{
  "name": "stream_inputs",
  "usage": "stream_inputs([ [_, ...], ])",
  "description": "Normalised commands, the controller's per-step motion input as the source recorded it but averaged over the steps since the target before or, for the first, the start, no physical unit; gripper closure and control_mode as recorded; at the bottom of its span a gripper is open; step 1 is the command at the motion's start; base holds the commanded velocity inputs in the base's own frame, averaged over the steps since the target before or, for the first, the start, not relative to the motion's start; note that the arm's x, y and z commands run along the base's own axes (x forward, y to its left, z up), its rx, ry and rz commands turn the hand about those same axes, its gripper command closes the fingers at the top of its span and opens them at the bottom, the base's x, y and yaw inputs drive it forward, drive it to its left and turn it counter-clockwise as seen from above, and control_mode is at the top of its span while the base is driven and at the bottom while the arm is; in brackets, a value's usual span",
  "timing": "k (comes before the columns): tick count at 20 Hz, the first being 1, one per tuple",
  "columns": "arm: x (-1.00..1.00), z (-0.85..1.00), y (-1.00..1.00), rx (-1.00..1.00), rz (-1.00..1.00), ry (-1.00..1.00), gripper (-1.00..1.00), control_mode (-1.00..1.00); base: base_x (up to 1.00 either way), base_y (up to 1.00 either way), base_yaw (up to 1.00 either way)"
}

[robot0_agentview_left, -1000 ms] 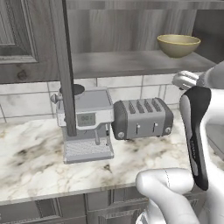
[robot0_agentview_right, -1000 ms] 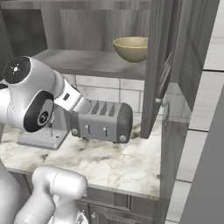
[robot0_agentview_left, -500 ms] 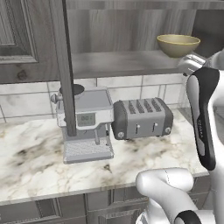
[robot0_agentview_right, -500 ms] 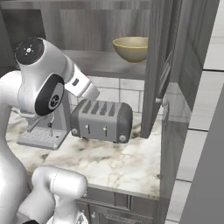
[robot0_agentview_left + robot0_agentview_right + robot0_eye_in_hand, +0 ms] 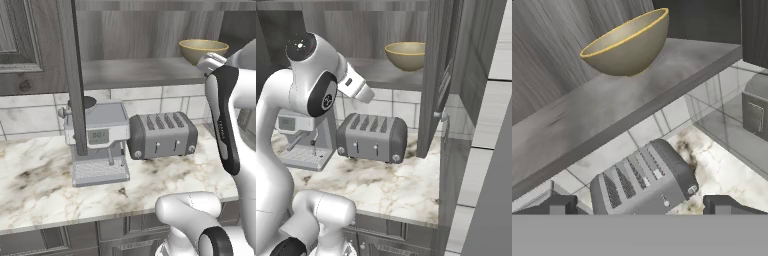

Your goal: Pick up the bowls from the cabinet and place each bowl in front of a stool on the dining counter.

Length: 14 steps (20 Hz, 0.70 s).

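Note:
A tan-olive bowl (image 5: 202, 50) (image 5: 405, 55) (image 5: 628, 45) with a yellowish rim stands upright on the grey inner shelf (image 5: 135, 73) (image 5: 376, 70) of the open dark grey cabinet. My gripper (image 5: 643, 205) is open with nothing between its fingertips (image 5: 559, 204). It hangs in front of the shelf and a little below the bowl, apart from it. In the right base view my white hand (image 5: 354, 85) is level with the shelf edge, to the left of the bowl. The stool and the dining counter are out of view.
A grey toaster (image 5: 161, 135) (image 5: 372, 137) (image 5: 642, 182) and a coffee machine (image 5: 97, 142) (image 5: 298, 140) stand on the marble worktop (image 5: 40, 185) under the shelf. One open cabinet door (image 5: 438, 75) juts out right of the bowl, another door's edge (image 5: 72, 75) stands left.
My arm has lifted, carrying the hand up from toaster height to the level of the shelf edge. The bowl has not moved.

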Motion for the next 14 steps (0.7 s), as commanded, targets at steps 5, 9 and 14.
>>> stream_inputs([
  [5, 0.24, 0.12, -0.03, 0.0, -0.01, -0.17, -1.0, -1.0, 0.0, 0.0, 0.0],
  [9, 0.17, 0.26, -0.04, 0.0, 0.0, -0.16, -1.0, -1.0, 0.0, 0.0, 0.0],
  [14, 0.11, 0.38, -0.17, 0.0, 0.0, 0.0, -1.0, -1.0, 0.0, 0.0, 0.0],
])
